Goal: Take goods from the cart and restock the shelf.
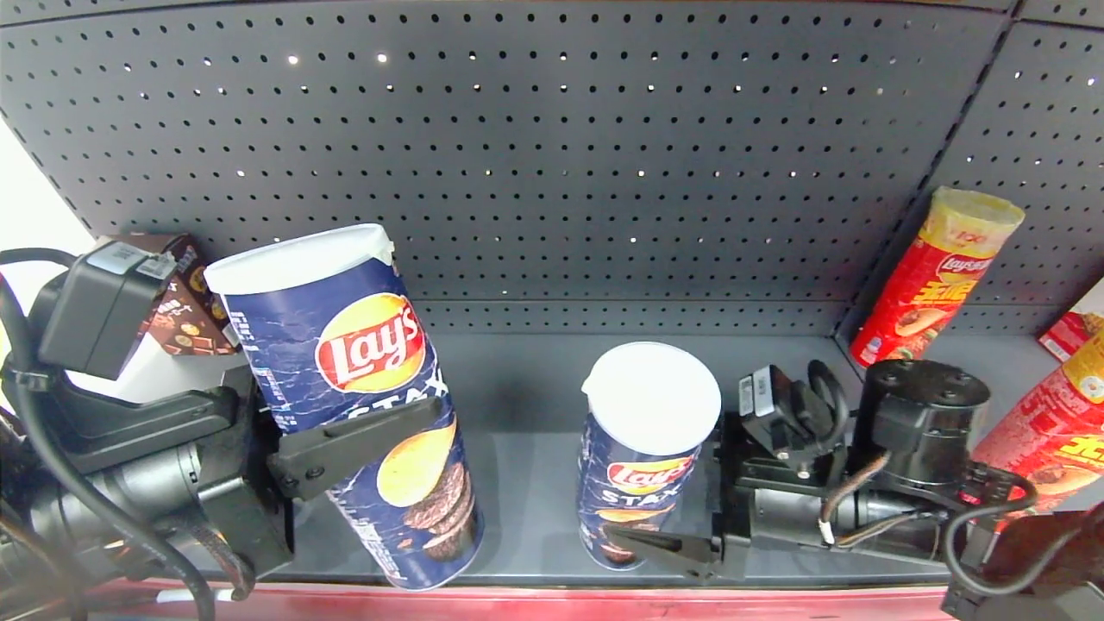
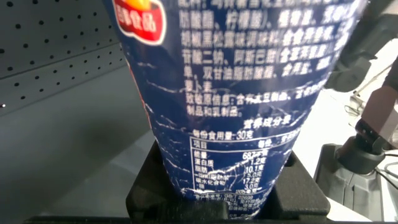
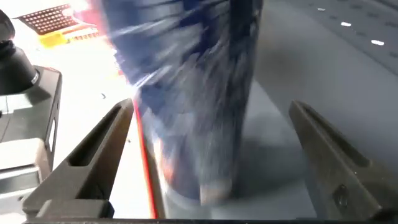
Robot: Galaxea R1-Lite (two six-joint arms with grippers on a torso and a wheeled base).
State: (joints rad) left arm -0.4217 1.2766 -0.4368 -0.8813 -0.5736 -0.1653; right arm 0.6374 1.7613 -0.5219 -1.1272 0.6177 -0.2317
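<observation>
Left gripper (image 1: pixel 384 427): you see it clamped on the tilted blue chips can (image 1: pixel 345 362) — at the shelf (image 1: pixel 517 483) front edge.
Right gripper (image 3: pixel 211 124): fingers apart around the smaller blue can (image 1: pixel 642 483) — upright on the shelf.

Soft, even light falls on the shelf (image 1: pixel 526 483); bright pinpoints glint through the pegboard (image 1: pixel 552 172) holes. The head view bows at its edges. In the right wrist view the can (image 3: pixel 193 93) is blurred, the background glaring white.
</observation>
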